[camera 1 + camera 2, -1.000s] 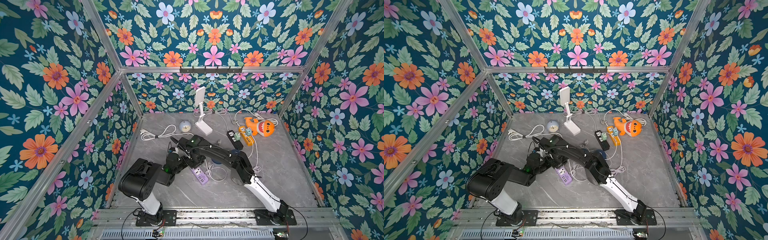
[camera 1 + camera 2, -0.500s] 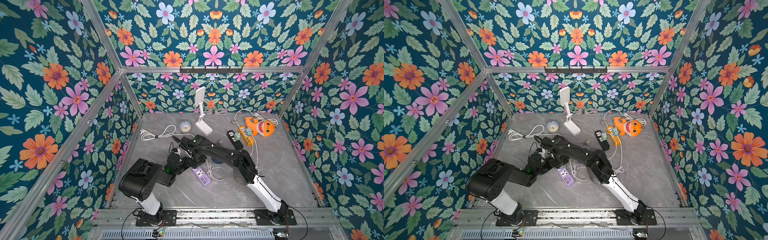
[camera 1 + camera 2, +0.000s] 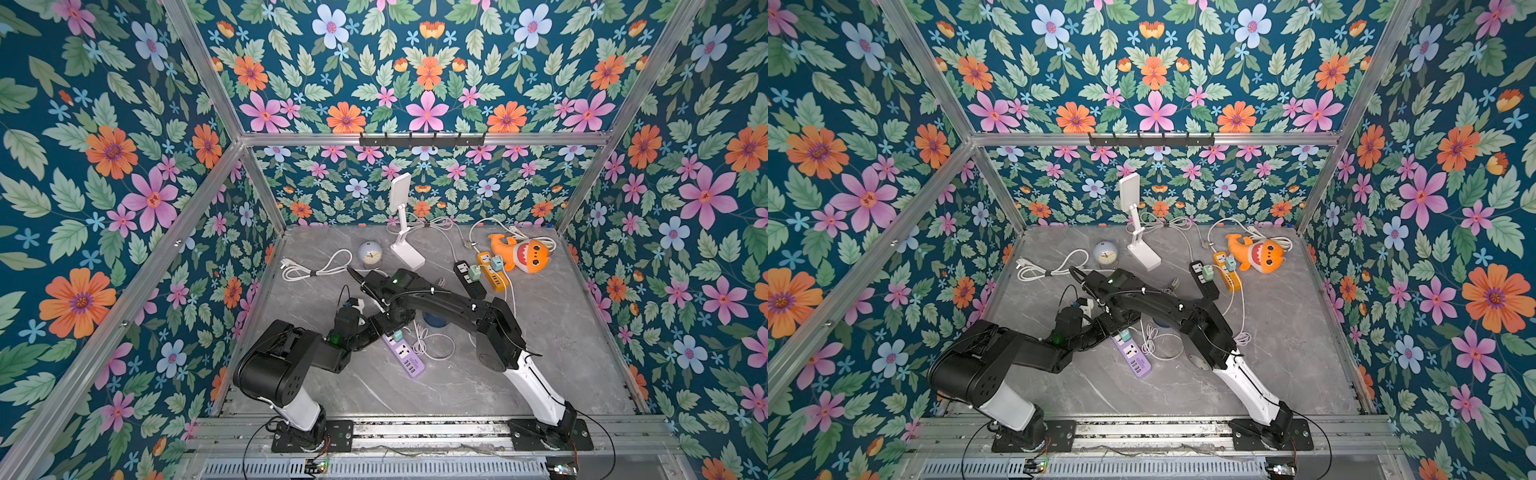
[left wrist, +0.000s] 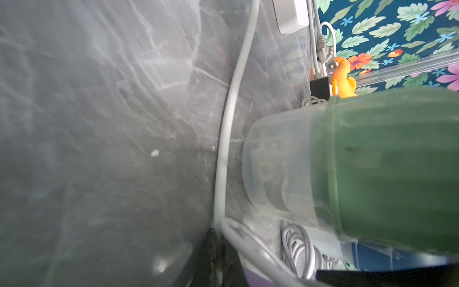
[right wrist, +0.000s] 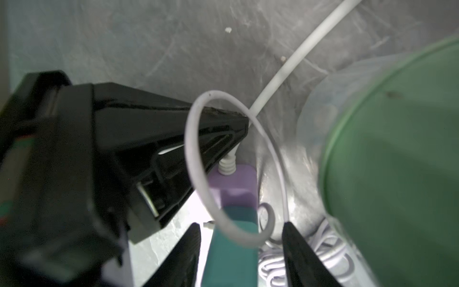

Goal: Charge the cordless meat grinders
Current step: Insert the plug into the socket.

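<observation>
A robot-lab test cell: aluminium frame point(image 3: 291, 139) holding floral-printed panels point(image 3: 428, 75) around a grey marble-look worktop point(image 3: 561, 332), left arm point(image 3: 266, 370) and right arm point(image 3: 536, 386) bolted to a rail point(image 3: 428, 432) along its front edge.

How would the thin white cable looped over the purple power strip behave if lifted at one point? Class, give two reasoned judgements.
Probably floppy: the thin white cable curls in a free loop. It looks light, so it should lift easily, but slack may trail and snag on the teal adapter it crosses on the purple power strip.
</observation>
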Tool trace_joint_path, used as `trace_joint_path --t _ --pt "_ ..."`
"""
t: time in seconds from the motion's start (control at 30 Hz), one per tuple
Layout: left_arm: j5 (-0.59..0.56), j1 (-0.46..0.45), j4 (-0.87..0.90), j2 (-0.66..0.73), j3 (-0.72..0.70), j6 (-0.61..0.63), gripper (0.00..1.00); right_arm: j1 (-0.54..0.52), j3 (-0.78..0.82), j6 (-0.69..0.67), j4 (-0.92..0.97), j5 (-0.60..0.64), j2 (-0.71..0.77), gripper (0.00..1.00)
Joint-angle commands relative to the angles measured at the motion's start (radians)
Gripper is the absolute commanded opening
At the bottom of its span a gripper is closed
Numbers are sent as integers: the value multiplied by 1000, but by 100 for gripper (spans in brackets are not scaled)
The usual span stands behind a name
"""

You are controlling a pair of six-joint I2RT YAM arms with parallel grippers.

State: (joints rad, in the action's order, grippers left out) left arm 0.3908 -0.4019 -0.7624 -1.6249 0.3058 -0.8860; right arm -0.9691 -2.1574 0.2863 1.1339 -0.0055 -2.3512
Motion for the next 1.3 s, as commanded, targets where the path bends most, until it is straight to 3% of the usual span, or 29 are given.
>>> trace_joint_path --t 0.0,0.33,0.43,0.77,1.03,1.2,1.27 --pt "6 0 249 -15 -4 19 4 -2 33 15 -32 -10 26 56" --pt "3 0 261 -9 3 23 3 -20 100 21 -53 5 93 56" --pt "-1 0 271 0 4 25 3 -30 106 24 -46 23 100 50" --pt "-4 0 291 16 10 28 3 -35 156 41 -48 76 105 48" --pt "-7 0 306 35 10 30 3 -36 169 43 -66 58 104 28" --pt "-14 -1 325 60 12 31 3 -37 223 57 -94 41 110 3" --pt "-18 0 340 74 15 33 3 -37 258 64 -116 33 117 0"
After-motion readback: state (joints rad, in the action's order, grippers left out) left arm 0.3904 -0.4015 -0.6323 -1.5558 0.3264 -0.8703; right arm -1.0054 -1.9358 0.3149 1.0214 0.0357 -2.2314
